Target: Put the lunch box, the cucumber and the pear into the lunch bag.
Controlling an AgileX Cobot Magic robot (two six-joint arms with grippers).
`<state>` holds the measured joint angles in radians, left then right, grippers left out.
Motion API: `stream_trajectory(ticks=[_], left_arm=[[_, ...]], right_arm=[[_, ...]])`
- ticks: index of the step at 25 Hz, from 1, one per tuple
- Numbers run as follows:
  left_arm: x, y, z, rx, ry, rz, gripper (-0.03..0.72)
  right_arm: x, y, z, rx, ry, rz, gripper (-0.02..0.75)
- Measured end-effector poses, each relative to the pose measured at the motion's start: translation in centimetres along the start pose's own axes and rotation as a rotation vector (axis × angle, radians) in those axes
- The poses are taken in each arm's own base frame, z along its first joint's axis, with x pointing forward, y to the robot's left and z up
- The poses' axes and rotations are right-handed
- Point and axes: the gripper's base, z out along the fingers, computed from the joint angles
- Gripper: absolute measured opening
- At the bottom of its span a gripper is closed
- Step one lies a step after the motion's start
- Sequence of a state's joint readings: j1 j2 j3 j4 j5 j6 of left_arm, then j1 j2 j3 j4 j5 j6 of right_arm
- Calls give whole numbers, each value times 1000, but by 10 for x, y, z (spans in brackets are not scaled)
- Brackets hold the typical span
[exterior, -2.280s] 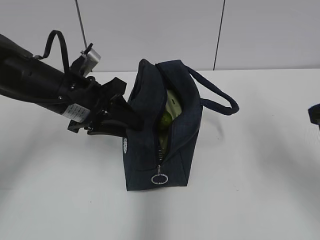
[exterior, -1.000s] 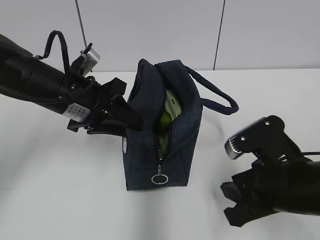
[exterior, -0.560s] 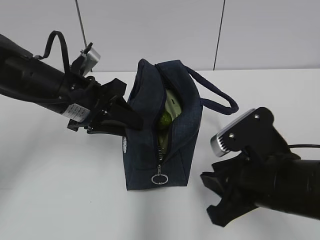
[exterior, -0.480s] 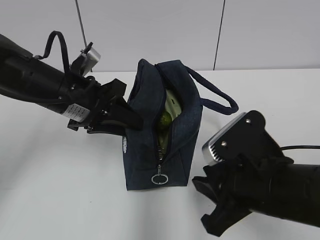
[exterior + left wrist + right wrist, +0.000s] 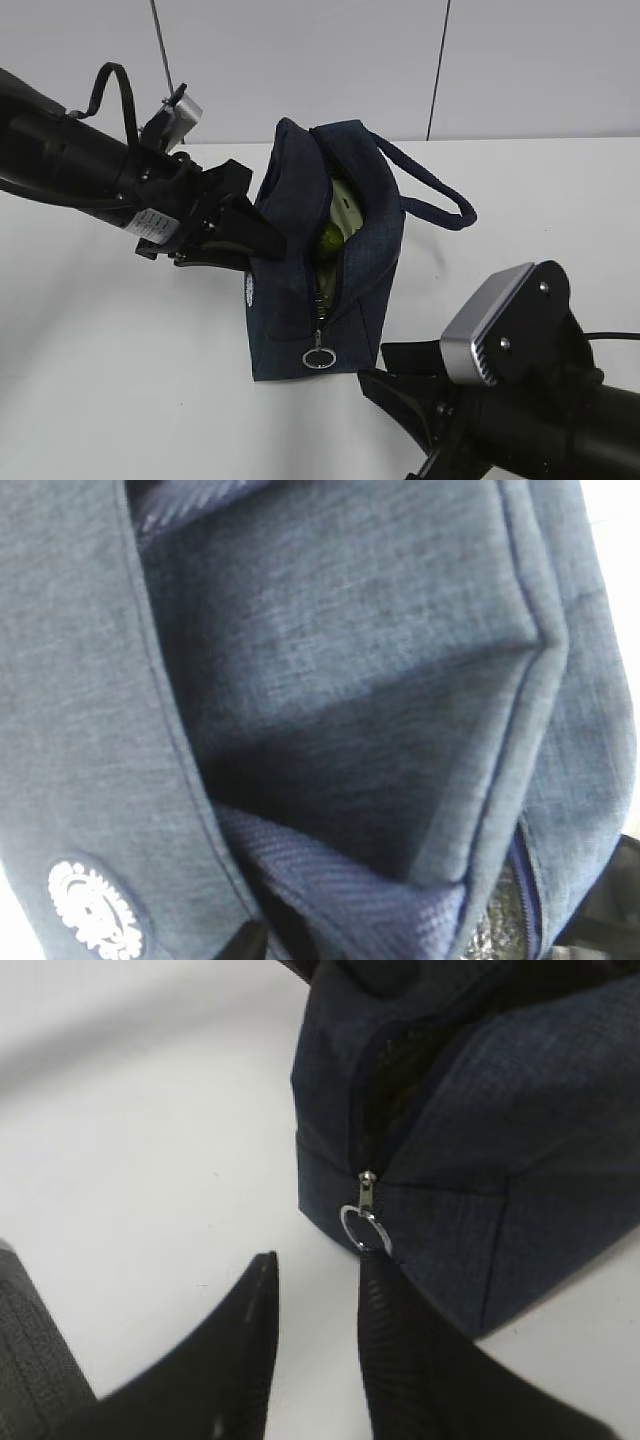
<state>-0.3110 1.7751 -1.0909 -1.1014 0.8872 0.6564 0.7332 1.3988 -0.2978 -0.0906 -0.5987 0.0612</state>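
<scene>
Dark navy fabric lunch bag (image 5: 325, 270) stands upright mid-table, zip open. Pale green-lidded lunch box (image 5: 346, 212) and a green-yellow fruit, pear or cucumber unclear (image 5: 330, 238), sit inside. Left gripper (image 5: 262, 240) clamps the bag's left wall. Right gripper (image 5: 318, 1305) fingers parted, empty, just beside the silver ring pull (image 5: 364, 1228).

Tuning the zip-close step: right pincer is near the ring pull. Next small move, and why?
Probably nudge the right pincer forward until the ring pull sits between its fingertips, then close. Its jaws are open just short of the ring, the lunch bag is still unzipped, and the left pincer steadies it.
</scene>
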Motion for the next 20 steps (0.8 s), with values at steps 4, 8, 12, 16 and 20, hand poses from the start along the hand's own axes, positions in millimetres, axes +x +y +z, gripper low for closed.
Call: stream_trajectory(ticks=[4,8,12,16,20], left_arm=[[0,0,0,0,0,5,238],[0,0,0,0,0,20,238],[0,0,0,0,0,22,238],[0,0,0,0,0,22,238],[0,0,0,0,0,23,238]], right_arm=[[12,3,12,-40,21,-11,218],[28,5,28,-63,21,2,218],[42,4,39,-58,23,26,218],[45,3,44,-50,23,37,218],[41,-3,49,19,19,30,218]])
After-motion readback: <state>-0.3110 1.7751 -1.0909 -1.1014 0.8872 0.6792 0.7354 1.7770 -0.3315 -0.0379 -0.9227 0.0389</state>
